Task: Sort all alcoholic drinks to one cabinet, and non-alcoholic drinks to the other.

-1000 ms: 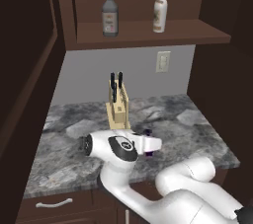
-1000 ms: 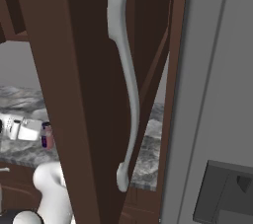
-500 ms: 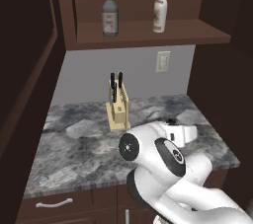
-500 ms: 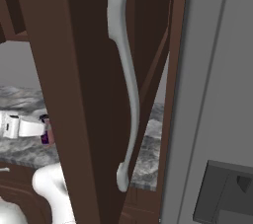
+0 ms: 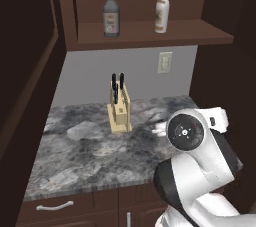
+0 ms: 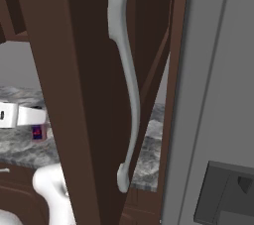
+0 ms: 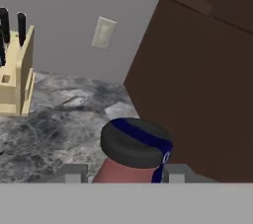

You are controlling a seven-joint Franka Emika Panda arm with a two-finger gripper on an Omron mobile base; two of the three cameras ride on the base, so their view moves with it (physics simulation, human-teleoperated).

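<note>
Hand view — small red bottle (image 7: pixel 129 172), dark blue-striped cap — upright.

On the plank shelf of the dark brown wall cabinet (image 5: pixel 150 33), a clear greyish glass bottle (image 5: pixel 111 12) with a red cap and pale label is standing upright. Well apart to its right, a cream-white slim-necked bottle (image 5: pixel 161 10) is standing upright too. A small red bottle (image 7: pixel 134 155) with a dark, blue-striped cap is sitting between the gripper's fingertips (image 7: pixel 74 172), over the counter beside the cabinet's tall door (image 6: pixel 84 95) with its long curved grey handle.
</note>
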